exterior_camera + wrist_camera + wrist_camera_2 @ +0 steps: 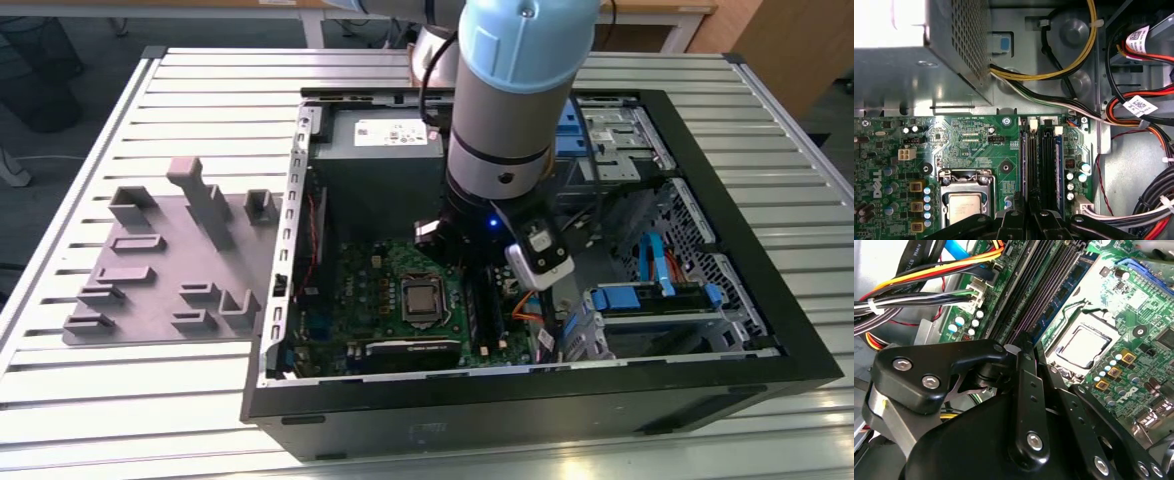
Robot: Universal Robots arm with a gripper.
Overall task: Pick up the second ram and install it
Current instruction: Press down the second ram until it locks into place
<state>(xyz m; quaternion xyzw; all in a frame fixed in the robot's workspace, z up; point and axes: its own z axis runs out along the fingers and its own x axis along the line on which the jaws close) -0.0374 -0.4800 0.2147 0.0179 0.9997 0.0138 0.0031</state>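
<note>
The second ram [1023,165] looks like a thin bluish stick standing on edge in the black slot closest to the processor socket [965,207]. In the second wrist view it runs [1054,310] straight toward my fingertips. My gripper [1024,340] hangs low inside the open computer case [747,330], over one end of the slot bank, with its black fingers [1019,222] drawn together. The frames do not show whether the tips touch the stick. In the exterior view the gripper [478,275] sits under the arm's wrist, above the green motherboard [380,290].
Another bluish strip lies along the outermost slot [1058,165]. Bundles of coloured cables [914,295] crowd that side of the slots. The metal power supply box [919,65] stands beyond the board. A grey holder fixture [174,260] lies on the slatted table [134,400] at the exterior view's left.
</note>
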